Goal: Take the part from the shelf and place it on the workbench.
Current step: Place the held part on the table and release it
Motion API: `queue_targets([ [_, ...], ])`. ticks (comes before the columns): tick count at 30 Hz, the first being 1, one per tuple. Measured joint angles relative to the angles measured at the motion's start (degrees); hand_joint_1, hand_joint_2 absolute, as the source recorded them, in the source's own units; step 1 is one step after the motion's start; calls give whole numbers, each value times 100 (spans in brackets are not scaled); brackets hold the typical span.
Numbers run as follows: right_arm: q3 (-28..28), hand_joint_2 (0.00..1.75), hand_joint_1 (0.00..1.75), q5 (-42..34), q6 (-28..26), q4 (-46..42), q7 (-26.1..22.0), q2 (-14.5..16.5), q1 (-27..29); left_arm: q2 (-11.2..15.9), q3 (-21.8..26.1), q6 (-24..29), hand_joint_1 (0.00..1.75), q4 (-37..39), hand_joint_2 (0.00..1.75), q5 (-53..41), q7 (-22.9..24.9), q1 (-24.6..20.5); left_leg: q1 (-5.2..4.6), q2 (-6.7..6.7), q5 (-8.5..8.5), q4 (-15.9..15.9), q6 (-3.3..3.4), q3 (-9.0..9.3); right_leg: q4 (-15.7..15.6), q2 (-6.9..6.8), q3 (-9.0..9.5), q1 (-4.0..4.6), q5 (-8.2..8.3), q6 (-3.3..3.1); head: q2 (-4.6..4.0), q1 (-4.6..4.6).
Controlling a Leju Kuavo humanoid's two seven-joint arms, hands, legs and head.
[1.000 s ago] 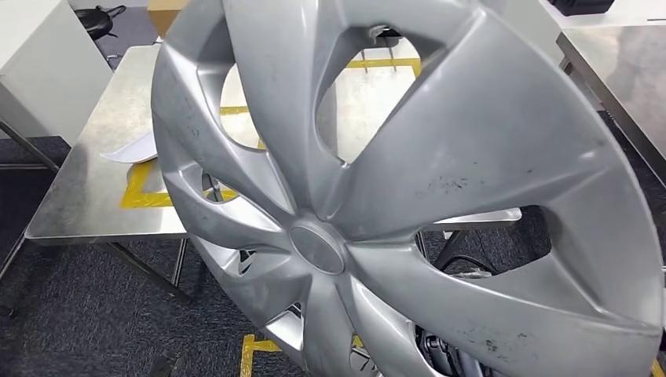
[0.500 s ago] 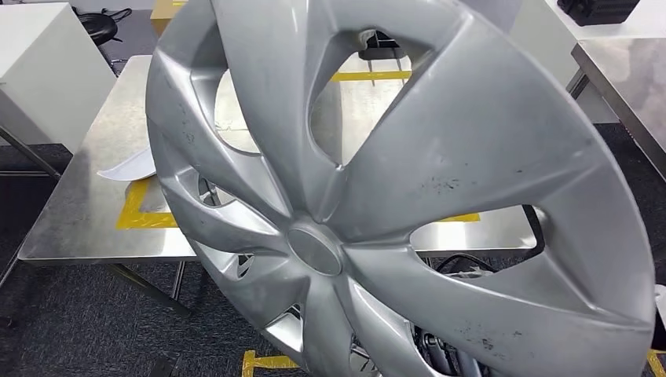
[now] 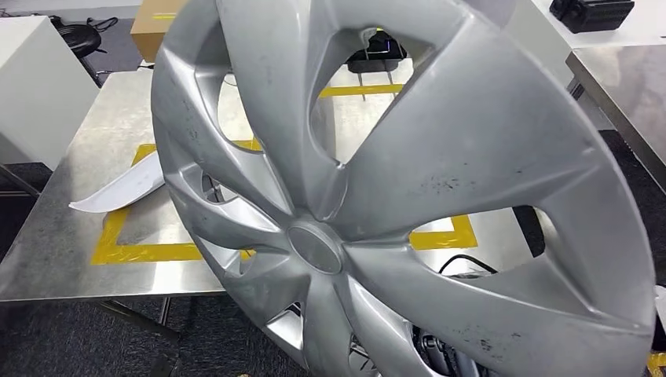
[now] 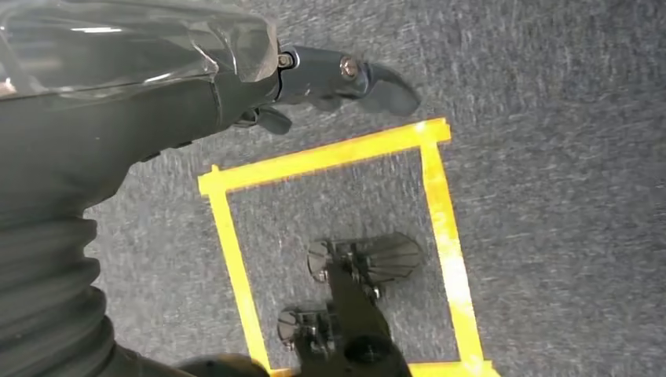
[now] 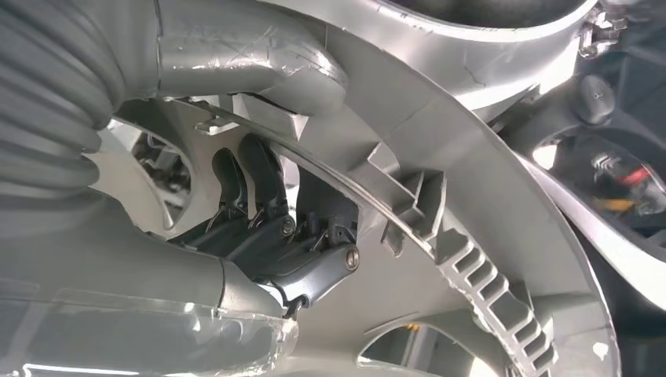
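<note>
The part is a large silver hubcap (image 3: 408,188) with scuffed spokes, held up tilted close in front of the head view and hiding much of the scene. From behind, my right hand (image 5: 259,228) grips its ribbed inner rim (image 5: 487,236), dark fingers curled through an opening. The steel workbench (image 3: 63,251) with a yellow tape rectangle (image 3: 141,253) lies beyond the hubcap, seen to the left and through its gaps. My left hand (image 4: 236,86) hangs over the grey carpet and holds nothing, a dark finger stretched out.
A curved white part (image 3: 118,188) lies on the workbench's left side. A cardboard box (image 3: 157,27) and a white cabinet (image 3: 31,86) stand behind it. Another steel table (image 3: 628,86) is at right. A yellow tape square (image 4: 330,157) marks the floor.
The whole view has shifted: the workbench now looks nearer and lower in the picture, so the camera has moved toward it. The hubcap stays held in the same place in the picture.
</note>
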Motion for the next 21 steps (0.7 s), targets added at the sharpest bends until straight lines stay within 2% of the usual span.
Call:
queue_targets([
  [3,-19,175,124,43,-81,-2,11,-2,-10,-2,24,-2,0,4,175,7,-36,-1,29,-7,4,-115,37,102,-9,-6,19,20,-98,56,1,-5],
  [4,-44,175,124,65,-116,-2,15,-5,-21,-10,32,-4,0,3,175,12,-51,-9,45,-9,-3,-163,56,146,149,-20,-55,26,-180,53,1,-2],
  [5,-73,175,124,87,-150,0,20,-10,-29,-19,38,-5,0,3,175,17,-64,-14,56,-11,-13,-198,75,184,440,-34,-217,27,-296,38,1,4],
  [7,-127,175,124,117,-188,17,28,-24,-40,-36,43,-8,0,5,175,21,-76,-12,40,-16,-50,-206,112,208,1259,-43,-742,29,-536,14,0,9],
  [8,-144,175,124,125,-196,30,33,-33,-37,-43,43,-9,0,6,175,21,-78,-6,31,-21,-68,-204,120,216,1548,-44,-971,28,-575,28,0,8],
  [9,-158,175,124,131,-198,43,38,-44,-35,-51,44,-10,0,7,175,21,-79,-1,24,-28,-86,-202,123,229,1632,-45,-1106,29,-517,67,1,9],
  [10,-170,175,124,134,-199,52,43,-54,-34,-56,44,-10,0,8,175,21,-79,1,18,-37,-104,-196,120,247,1466,-47,-1112,28,-353,123,1,9],
  [11,-181,175,124,136,-199,57,46,-60,-36,-61,45,-10,0,8,175,21,-80,2,16,-48,-125,-185,110,270,1089,-52,-1000,27,-119,180,1,9],
  [12,-194,175,124,137,-199,59,48,-63,-39,-65,46,-10,0,8,175,21,-80,1,13,-58,-148,-168,95,285,663,-61,-852,29,114,205,1,10],
  [13,-205,175,124,139,-205,60,50,-63,-43,-67,48,-10,0,8,175,22,-81,0,2,-67,-176,-140,72,292,310,-67,-712,33,296,189,1,9],
  [14,-216,175,124,143,-221,61,56,-63,-45,-69,51,-10,0,8,175,25,-82,3,-9,-73,-199,-118,49,292,95,-71,-620,40,402,142,1,9],
  [16,-255,175,124,162,-324,75,118,-63,-45,-74,67,-10,0,8,175,40,-93,18,-23,-75,-225,-93,6,290,15,-69,-573,57,450,25,1,5],
  [18,-335,175,124,209,-525,111,258,-63,-49,-77,107,-6,0,8,175,84,-122,42,-9,-60,-269,-41,-46,273,3,-68,-547,35,461,-38,1,4],
  [20,-480,175,124,320,-836,192,454,-64,-65,-82,167,4,0,8,175,150,-168,68,26,-25,-492,314,-124,124,-10,-73,-511,2,467,-84,1,-9],
  [21,-572,175,124,431,-1035,256,550,-71,-80,-92,198,8,0,8,175,180,-192,84,51,-6,-676,667,-165,-33,-10,-76,-501,1,464,-96,1,-19],
])
